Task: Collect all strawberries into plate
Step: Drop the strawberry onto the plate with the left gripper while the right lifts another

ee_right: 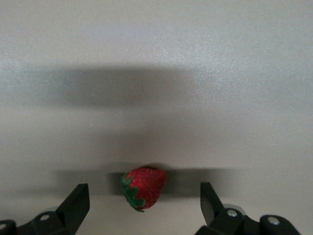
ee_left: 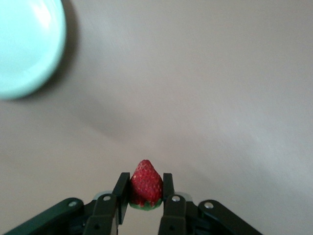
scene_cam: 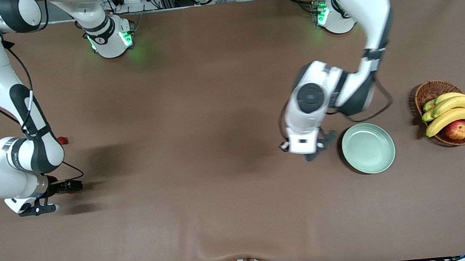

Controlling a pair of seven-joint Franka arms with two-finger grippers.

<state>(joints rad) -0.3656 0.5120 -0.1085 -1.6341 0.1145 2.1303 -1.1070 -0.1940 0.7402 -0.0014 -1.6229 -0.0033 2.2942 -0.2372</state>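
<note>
My left gripper (scene_cam: 321, 144) is raised over the table beside the pale mint-green plate (scene_cam: 368, 148), on the side toward the right arm. In the left wrist view it (ee_left: 145, 179) is shut on a red strawberry (ee_left: 145, 185), and the plate's rim (ee_left: 29, 58) shows nearby. My right gripper (scene_cam: 62, 197) is low at the right arm's end of the table. In the right wrist view it (ee_right: 143, 190) is open around a second strawberry (ee_right: 144, 187) lying on the cloth, not touching it. A third strawberry (scene_cam: 62, 140) lies on the table beside the right arm.
A brown wicker basket (scene_cam: 429, 91) with bananas (scene_cam: 452, 109) and a red-yellow apple (scene_cam: 457, 129) stands at the left arm's end, beside the plate. The brown cloth (scene_cam: 200, 150) covers the whole table.
</note>
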